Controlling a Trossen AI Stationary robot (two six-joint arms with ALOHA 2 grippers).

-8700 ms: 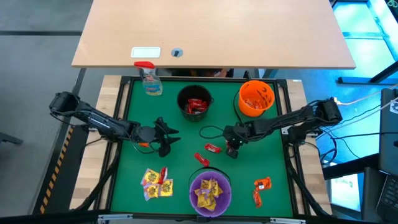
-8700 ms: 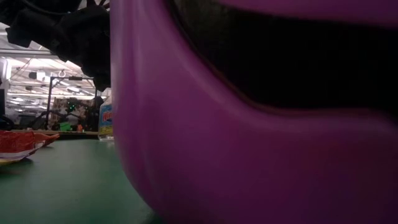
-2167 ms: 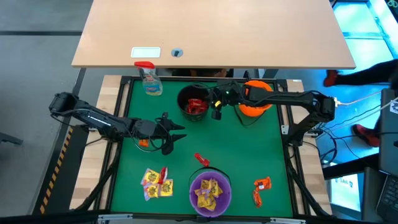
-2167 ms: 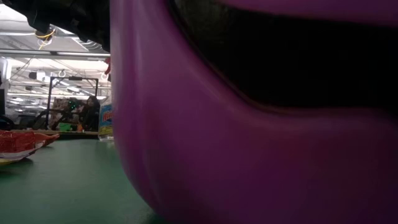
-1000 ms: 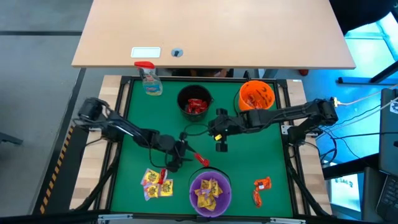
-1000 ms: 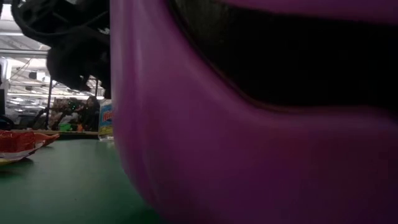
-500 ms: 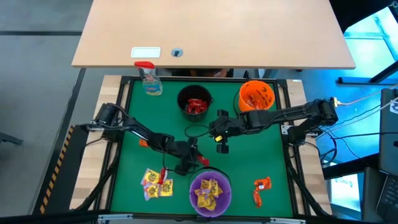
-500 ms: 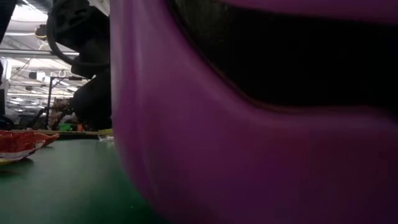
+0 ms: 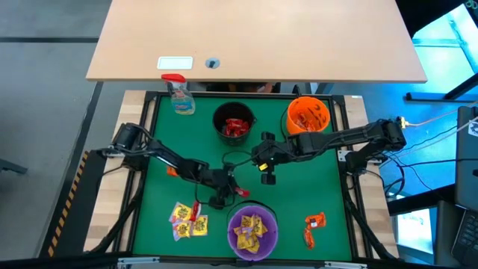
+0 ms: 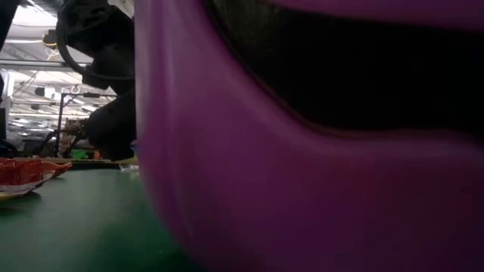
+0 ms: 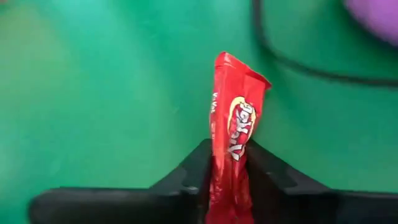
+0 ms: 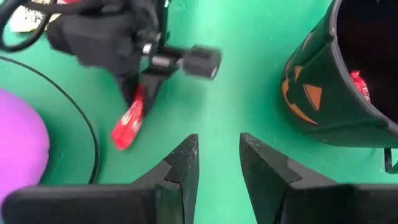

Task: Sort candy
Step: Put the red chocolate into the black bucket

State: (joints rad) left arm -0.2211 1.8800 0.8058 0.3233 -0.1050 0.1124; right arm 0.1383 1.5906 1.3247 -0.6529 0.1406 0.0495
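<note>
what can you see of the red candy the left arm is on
The red candy is a long, flat, crinkly glossy packet with a yellow-and-white logo. The left tool is shut on one end, the other end sticking out free. It sits over the green mat, just behind the purple bowl.

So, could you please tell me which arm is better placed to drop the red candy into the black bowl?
Left. Its hand already pinches the red candy; the right hand is empty.
</note>
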